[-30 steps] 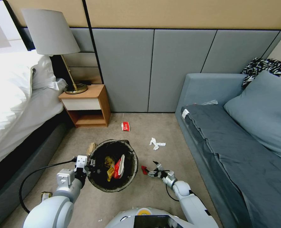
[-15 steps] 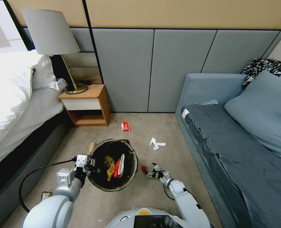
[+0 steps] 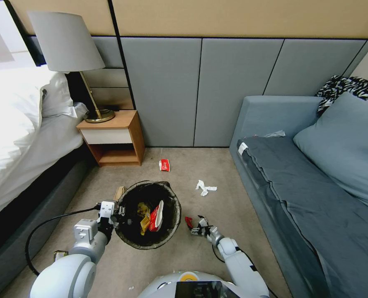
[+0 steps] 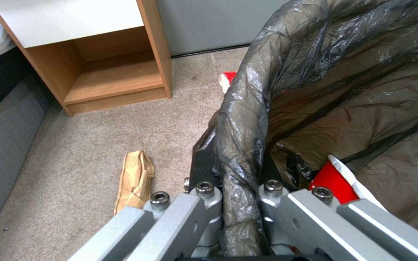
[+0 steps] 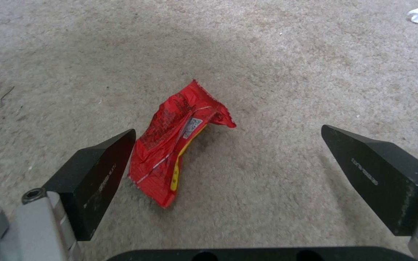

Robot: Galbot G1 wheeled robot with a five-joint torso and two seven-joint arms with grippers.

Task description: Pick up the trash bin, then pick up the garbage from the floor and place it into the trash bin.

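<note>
— So, from the head view, where do we have the trash bin (image 3: 153,215)?
— Our left hand (image 3: 118,214) grips its rim, holding it over the floor (image 3: 217,165); wrappers lie inside. Our right hand (image 3: 195,225) hangs just beside a red wrapper (image 3: 188,221).
— And our left wrist view?
— We see both fingers clenched on the lined rim; brown paper (image 4: 134,179) lies on the carpet nearby.
— Our right wrist?
— Fingers (image 5: 100,177) spread wide, the wrapper between them, close to one finger.

The trash bin (image 3: 151,215) hides its own dark wall; print on the red wrapper (image 5: 177,139) is unreadable.
</note>
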